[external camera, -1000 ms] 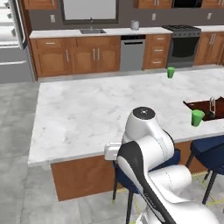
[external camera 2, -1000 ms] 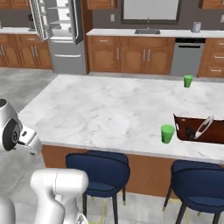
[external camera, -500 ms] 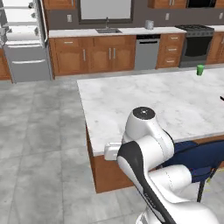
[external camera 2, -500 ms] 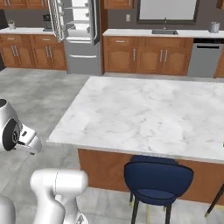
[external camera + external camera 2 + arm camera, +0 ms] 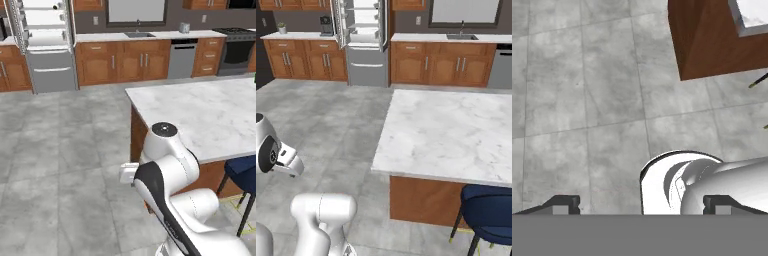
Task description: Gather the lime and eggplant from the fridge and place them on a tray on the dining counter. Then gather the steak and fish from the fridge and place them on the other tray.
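Veined marble dining counter (image 5: 210, 112), wooden sides; grey fridge (image 5: 366, 42)

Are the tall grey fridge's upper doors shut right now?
No, the tall grey fridge stands with its upper doors swung open, its white shelves showing in the right base view.

Even, diffuse rendered light fills all three views, with no single source apparent and no glare on the dining counter (image 5: 446, 132). Beneath the dining counter's overhang the wooden side sits in soft shade, and the grey floor beside it carries hardly any cast shadow. Pictures are soft and low in detail, fridge (image 5: 365, 37) shelves behind the dining counter blurred; no edge distortion noted.
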